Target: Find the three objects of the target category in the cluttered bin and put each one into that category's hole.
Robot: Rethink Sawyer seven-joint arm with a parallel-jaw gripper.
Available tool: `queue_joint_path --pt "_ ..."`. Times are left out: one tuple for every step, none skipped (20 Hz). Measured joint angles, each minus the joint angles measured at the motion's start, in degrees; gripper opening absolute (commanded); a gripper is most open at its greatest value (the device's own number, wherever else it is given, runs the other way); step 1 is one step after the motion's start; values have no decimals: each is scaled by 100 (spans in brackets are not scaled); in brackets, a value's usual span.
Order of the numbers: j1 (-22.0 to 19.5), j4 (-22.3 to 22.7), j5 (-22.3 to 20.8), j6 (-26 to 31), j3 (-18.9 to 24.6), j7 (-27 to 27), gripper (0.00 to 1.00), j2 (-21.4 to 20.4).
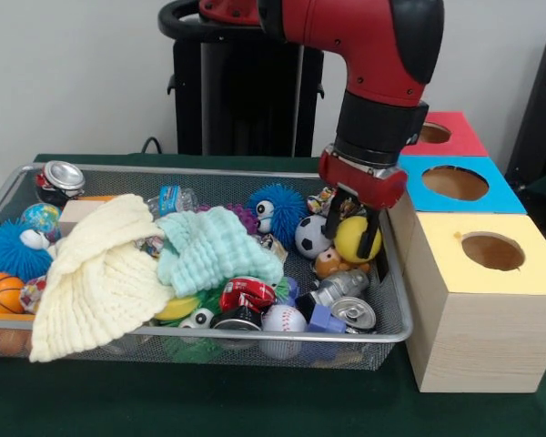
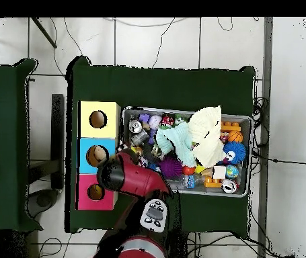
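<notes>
You see the bin (image 1: pixel 396 314): silver wire mesh, shiny metal rim | cream cloth (image 1: pixel 96 273) and mint cloth (image 1: pixel 214 250) inside it: soft waffle-textured fabric | cans (image 1: pixel 353 312) in the bin: glossy metal | boxes (image 1: pixel 478 309) beside the bin: pale matt wood, coloured tops | desk (image 1: pixel 209 401): matt green cloth
</notes>
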Motion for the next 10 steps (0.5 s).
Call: queue_joint_path --pt "-1 27 39 -73 1 0 100 31" --pt "-2 46 79 -145 2 0 100 60" --pt "-1 56 107 -203 3 0 100 82" --pt "0 65 152 -283 9 0 100 114" --pt "-1 66 185 -359 17 0 100 148" --pt "-1 66 205 -402 23 0 100 171" --pt "0 66 226 -437 26 0 100 194" --pt "-1 65 254 -477 26 0 100 230" --pt "-5 63 265 -504 30 0 100 258" --pt "-16 56 267 -566 37 0 100 303"
